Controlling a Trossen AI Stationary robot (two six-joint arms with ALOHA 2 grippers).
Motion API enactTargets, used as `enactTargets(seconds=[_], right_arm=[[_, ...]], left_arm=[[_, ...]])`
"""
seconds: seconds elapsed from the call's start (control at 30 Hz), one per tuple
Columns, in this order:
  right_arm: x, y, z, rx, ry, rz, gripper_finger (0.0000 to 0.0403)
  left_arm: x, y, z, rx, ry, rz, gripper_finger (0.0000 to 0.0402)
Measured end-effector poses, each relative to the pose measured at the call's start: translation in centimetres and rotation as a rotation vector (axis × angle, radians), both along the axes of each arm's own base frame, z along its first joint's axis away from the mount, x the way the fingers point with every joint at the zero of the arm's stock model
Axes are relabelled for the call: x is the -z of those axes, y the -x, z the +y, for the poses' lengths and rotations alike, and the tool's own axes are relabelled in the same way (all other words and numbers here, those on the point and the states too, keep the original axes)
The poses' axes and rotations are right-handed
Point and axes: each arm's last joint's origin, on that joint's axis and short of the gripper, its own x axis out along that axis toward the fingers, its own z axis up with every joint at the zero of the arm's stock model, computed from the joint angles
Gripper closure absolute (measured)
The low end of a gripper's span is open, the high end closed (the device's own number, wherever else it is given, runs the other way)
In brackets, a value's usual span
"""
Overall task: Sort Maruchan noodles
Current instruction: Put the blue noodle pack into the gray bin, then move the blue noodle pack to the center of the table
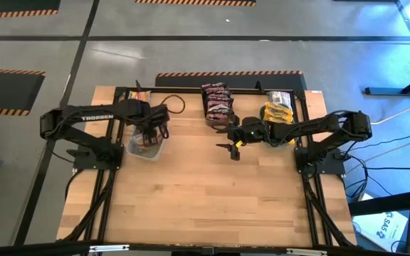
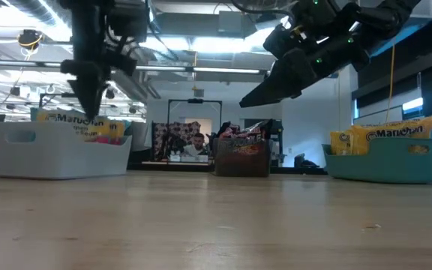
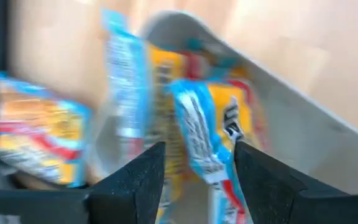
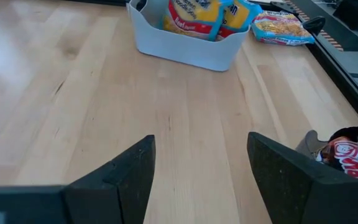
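My left gripper [image 1: 148, 136] hangs open, pointing down into the pale bin [image 1: 144, 151] at the table's left. Yellow and blue noodle packets stand in that bin. One packet [image 3: 207, 137] stands on edge between the fingers in the left wrist view. Another yellow packet [image 4: 278, 28] lies flat on the table beyond that bin. My right gripper [image 1: 232, 147] is open above bare wood near the table's middle, with nothing between its fingers [image 4: 123, 174]. Dark red packets [image 1: 217, 105] fill the middle bin, and yellow ones [image 1: 277, 112] fill the right bin. My left gripper has a finger on each side of the upright packet's top edge [image 3: 197, 112], coming from above. The view is blurred, and I cannot tell whether either finger touches it. The packet's lower part is down in the bin.
The three bins stand in a row along the far half of the table: the pale one [image 2: 58, 154], the dark one [image 2: 242, 159] and the teal one [image 2: 385, 161]. Bare wood [image 4: 73, 93] stretches over the near half. A cable loops out from my left gripper.
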Motion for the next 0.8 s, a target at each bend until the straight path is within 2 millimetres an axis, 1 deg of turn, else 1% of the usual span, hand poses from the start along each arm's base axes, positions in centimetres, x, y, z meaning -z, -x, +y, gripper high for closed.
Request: enactTargets(seconds=[0.1, 0.23, 0.3, 0.37, 0.43, 0.53, 0.6, 0.7, 0.8], right_arm=[[0.0, 0.0, 0.0, 0.0, -0.001, 0.001, 0.0166], [0.2, 0.1, 0.0, 0.0, -0.004, 0.018, 0.0166], [0.2, 0.1, 0.0, 0.0, -0.004, 0.02, 0.0166], [0.2, 0.1, 0.0, 0.0, -0.004, 0.019, 0.0166], [0.1, 0.1, 0.0, -0.001, -0.002, 0.015, 0.0166], [0.1, 0.0, 0.0, -0.001, 0.0, 0.008, 0.0166], [0.1, 0.0, 0.0, -0.002, 0.001, 0.009, 0.0166], [0.1, 0.1, 0.0, -0.002, 0.001, 0.015, 0.0166], [0.2, 0.1, 0.0, -0.003, 0.0, 0.021, 0.0166]], left_arm=[[-1.1, -0.2, 0.3, -0.01, -0.078, 0.003, 0.0214], [-2.6, -0.6, 0.4, -0.002, -0.082, -0.034, 0.0214], [-3.8, -0.7, 0.5, -0.004, -0.097, -0.059, 0.0214], [-4.9, -0.9, 0.8, -0.028, -0.155, -0.082, 0.0214], [-6.0, -1.1, 1.5, -0.094, -0.256, -0.118, 0.0215], [-6.8, -1.2, 3.3, -0.214, -0.383, -0.186, 0.0216], [-6.9, -1.1, 4.8, -0.276, -0.394, -0.251, 0.0217], [-6.2, -0.6, 7.5, -0.383, -0.358, -0.303, 0.0217], [-5.1, 0.4, 10.6, -0.538, -0.357, -0.284, 0.0217]])
